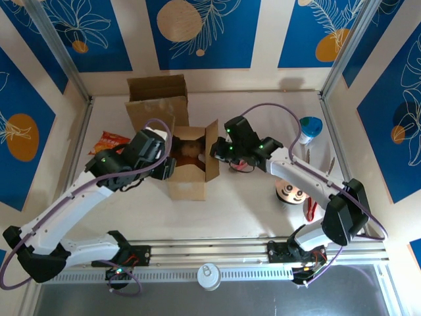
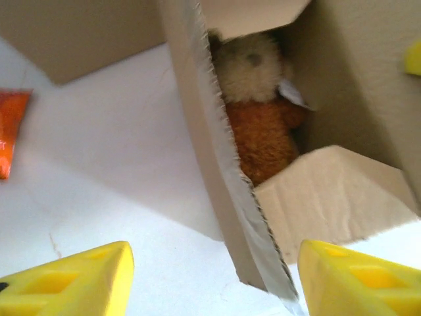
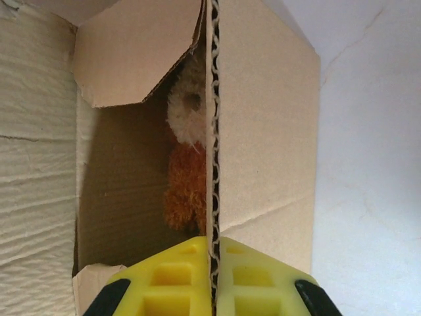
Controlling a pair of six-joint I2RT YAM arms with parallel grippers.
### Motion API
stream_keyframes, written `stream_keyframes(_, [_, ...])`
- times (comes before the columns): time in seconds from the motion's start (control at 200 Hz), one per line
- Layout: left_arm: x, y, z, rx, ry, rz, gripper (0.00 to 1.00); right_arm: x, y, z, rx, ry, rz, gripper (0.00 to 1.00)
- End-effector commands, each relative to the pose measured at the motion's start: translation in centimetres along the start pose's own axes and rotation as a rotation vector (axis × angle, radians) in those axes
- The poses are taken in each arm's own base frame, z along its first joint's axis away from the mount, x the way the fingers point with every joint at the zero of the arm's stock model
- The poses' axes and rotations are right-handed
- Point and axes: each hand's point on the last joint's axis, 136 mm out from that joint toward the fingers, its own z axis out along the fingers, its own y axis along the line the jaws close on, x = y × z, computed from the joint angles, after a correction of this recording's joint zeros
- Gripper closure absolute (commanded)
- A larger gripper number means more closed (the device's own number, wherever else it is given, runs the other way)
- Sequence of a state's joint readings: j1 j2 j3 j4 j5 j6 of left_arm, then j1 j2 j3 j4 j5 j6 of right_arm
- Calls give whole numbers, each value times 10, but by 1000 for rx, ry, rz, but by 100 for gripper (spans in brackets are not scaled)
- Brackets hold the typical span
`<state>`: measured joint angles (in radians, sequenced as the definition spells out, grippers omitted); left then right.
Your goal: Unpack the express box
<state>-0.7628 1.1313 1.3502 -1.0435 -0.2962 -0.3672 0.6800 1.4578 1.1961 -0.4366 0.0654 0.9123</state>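
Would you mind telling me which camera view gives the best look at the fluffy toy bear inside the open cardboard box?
The left wrist view: the cream-headed, orange-brown plush bear shows head and torso clearly. In the right wrist view a cardboard flap hides half of it; the top view gives just a small shadowed patch.

Right gripper (image 3: 212, 263): closed on the corrugated edge of the box flap, one yellow finger (image 3: 171, 280) pressed to each face.
Box flap (image 3: 263, 131): presented edge-on, its plain outer face turned towards the table.
Express box (image 3: 125, 197): opened, its brown inner wall exposed.
Plush toy (image 3: 184, 191): cream head, orange-brown body, lying inside, partly hidden by the gripped flap in the right wrist view.
Table (image 3: 368, 164): white, seen outside the flap.
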Motion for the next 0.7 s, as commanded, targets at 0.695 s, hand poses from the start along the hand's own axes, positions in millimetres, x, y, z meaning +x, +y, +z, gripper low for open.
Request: stream_keyframes(0.695, [-49,-39,113,-91,21,778,8,13,9,-16,-111,180,-86,100])
